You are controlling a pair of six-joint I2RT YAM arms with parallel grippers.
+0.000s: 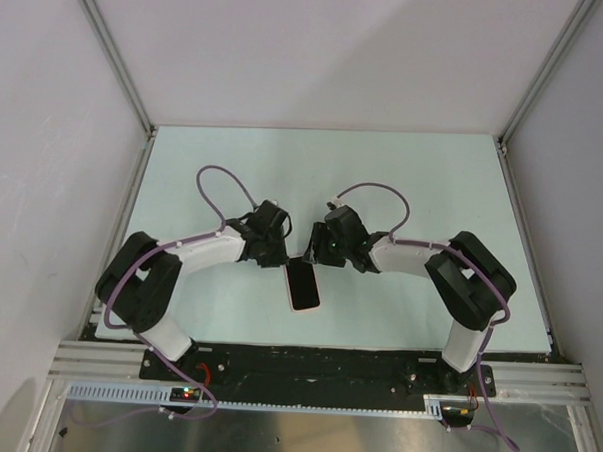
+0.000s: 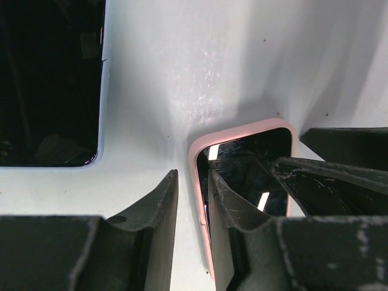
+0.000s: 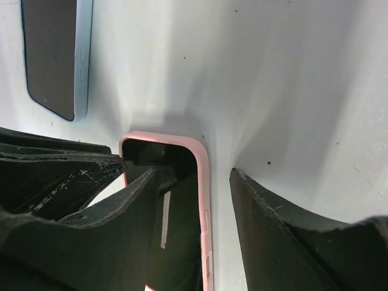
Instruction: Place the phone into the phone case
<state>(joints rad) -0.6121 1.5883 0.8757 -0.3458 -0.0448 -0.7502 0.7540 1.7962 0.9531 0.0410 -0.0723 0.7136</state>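
You're seeing the phone (image 2: 48, 79) lying flat to the left, its long axis roughly paralleling the phone case (image 2: 239, 129). It's nearer your left claw (image 2: 191, 176), which is standing parted astride the case's left rim. The right claw (image 3: 197, 173) is straddling the right rim, also parted, gripping nothing.

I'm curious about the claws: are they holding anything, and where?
Nothing seems gripped. The left gripper and right gripper each straddle a long edge of the phone case, jaws open.
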